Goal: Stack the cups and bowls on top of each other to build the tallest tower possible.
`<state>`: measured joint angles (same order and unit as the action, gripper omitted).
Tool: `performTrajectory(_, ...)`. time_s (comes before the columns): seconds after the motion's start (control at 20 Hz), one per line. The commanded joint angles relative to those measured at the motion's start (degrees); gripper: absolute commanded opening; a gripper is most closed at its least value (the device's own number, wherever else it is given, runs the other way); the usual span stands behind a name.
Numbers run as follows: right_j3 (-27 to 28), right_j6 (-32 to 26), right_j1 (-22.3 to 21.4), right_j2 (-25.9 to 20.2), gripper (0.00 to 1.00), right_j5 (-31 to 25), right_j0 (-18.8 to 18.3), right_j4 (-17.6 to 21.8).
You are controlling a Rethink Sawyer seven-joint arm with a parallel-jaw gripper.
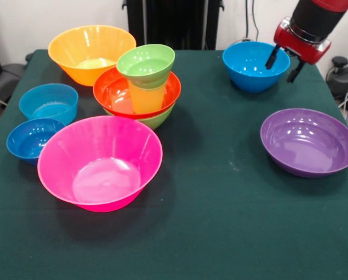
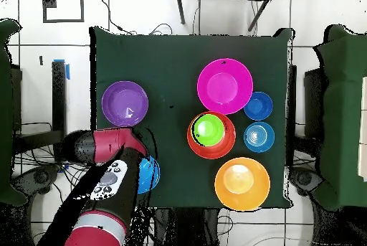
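The tower stands at the back left of the table: a medium green bowl (image 1: 160, 119) at the bottom, a red-orange bowl (image 1: 112, 90) in it, the yellow cup (image 1: 146, 98) upright in that, and a small green bowl (image 1: 146, 63) on the cup. From above the tower (image 2: 211, 133) shows as green inside a red ring. My gripper (image 1: 284, 66) is open and empty. It hangs over the right rim of a blue bowl (image 1: 253, 67), apart from it. In the overhead view my arm (image 2: 107, 143) hides most of that blue bowl (image 2: 150, 174).
A purple bowl (image 1: 308, 142) (image 2: 125, 103) sits in front of the gripper. A large pink bowl (image 1: 101, 162) (image 2: 225, 84), a large orange bowl (image 1: 91, 51) (image 2: 242, 183), a light-blue bowl (image 1: 48, 102) (image 2: 259, 137) and a small blue bowl (image 1: 31, 139) (image 2: 258, 105) surround the tower.
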<state>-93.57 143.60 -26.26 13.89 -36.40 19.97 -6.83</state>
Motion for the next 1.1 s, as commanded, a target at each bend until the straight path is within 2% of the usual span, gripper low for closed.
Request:
performTrajectory(0.05, -2.2, 8.4, 2.7, -4.1, 1.0, 0.4, -0.4, -2.1)
performTrajectory(0.4, -2.5, 7.7, 4.2, -3.4, 1.0, 2.6, 0.3, -1.1)
performTrajectory(0.6, -2.2, 7.5, 4.7, -2.6, 1.0, 1.9, 1.0, -0.4)
performTrajectory(0.85, -3.4, 7.8, 5.0, -3.3, 1.0, 4.5, 1.0, -0.9)
performTrajectory(1.1, -3.8, 7.3, 4.6, -4.5, 1.0, 3.6, 0.4, -2.0)
